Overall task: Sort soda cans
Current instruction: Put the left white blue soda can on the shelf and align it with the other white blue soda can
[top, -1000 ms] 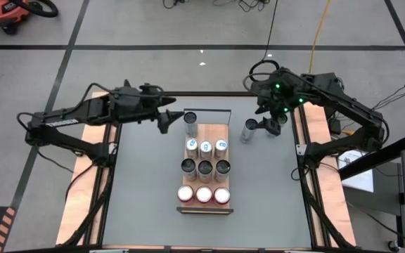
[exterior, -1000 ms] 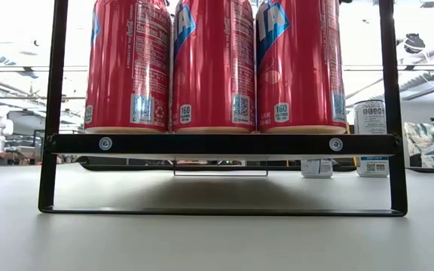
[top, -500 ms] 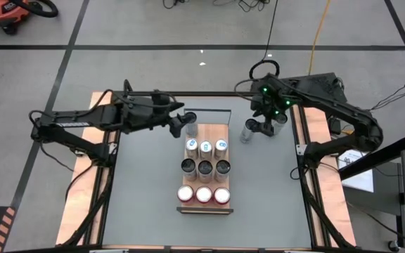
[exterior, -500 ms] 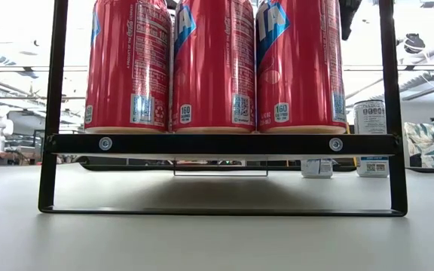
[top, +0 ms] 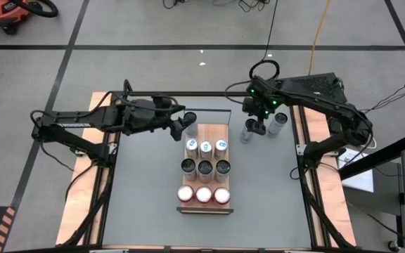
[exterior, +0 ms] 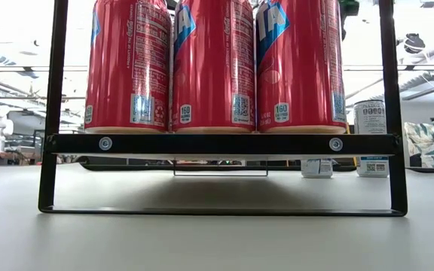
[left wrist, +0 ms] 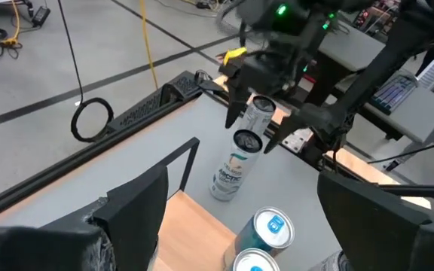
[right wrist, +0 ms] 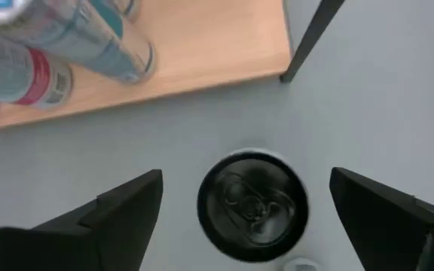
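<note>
Spread wide, the jaws of the right gripper [top: 249,128] hang directly over an upright silver-grey can [right wrist: 252,206] on the grey table [top: 146,190], one finger to each side and neither touching it; the dark top with its pull tab faces straight up between them. That can stands to the right of the wooden tray [top: 190,146], just off its far right corner, long axis vertical. A second silver-grey can [top: 277,122] stands farther right, near the table's right edge, also upright.

On the left, the left gripper [top: 182,124] also has its jaws apart, over a third silver-grey can [top: 190,123] at the tray's far left corner. How close the fingers are to it cannot be told.

On the tray the sorted cans all stand upright, tops up, in rows running left to right: three blue cans [top: 207,146] with pale tops in the farther row, three silver-grey cans with dark tops [top: 205,167] in the middle, and three red cans [top: 203,195] with silver tops nearest. In the low view the red cans fill the picture side by side, standing on a shelf within a black frame [exterior: 221,143], their labels facing the camera.

A black wire frame [top: 220,111] stands along the far edge of the tray. The left wrist view shows the right gripper over its can from the side, with the other loose can just behind it.
</note>
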Tool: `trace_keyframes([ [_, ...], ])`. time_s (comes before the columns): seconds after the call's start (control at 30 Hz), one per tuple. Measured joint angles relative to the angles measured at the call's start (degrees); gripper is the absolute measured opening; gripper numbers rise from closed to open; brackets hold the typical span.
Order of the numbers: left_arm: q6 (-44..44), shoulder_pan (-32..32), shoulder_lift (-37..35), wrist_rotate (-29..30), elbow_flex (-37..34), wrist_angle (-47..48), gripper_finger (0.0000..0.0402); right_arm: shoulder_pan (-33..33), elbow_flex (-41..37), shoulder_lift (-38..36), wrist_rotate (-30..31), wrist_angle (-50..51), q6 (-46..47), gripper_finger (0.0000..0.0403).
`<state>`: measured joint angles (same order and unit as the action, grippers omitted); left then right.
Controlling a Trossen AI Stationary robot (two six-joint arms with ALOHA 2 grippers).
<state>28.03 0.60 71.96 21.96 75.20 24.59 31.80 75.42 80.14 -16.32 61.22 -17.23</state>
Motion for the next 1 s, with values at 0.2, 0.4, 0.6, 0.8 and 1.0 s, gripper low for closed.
trace_keyframes([
  [0.2, 0.02, 0.00, -0.02, -0.04, 0.00, 0.04, 0.0342, 0.12, 0.00, 3.28, -0.07, 0.64, 0.94, 0.0356],
  [0.4, -0.32, 0.00, -0.02, -0.07, 0.00, 0.08, 0.0342, 0.10, 0.00, 6.05, 0.24, 1.78, 1.09, 0.0353],
  [0.6, -1.01, 0.00, -0.02, -0.28, 0.00, 0.38, 0.0342, 0.03, 0.00, 7.86, 2.82, 2.79, 1.69, 0.0353],
  [0.8, -1.88, 0.03, -0.02, -0.28, 0.00, 0.41, 0.0342, -0.01, 0.00, 7.78, 2.78, 3.50, 1.51, 0.0342],
  [1.0, -2.95, 0.07, -0.02, -0.27, 0.00, 0.41, 0.0342, -0.03, 0.00, 7.75, 2.62, 3.73, 1.51, 0.0281],
])
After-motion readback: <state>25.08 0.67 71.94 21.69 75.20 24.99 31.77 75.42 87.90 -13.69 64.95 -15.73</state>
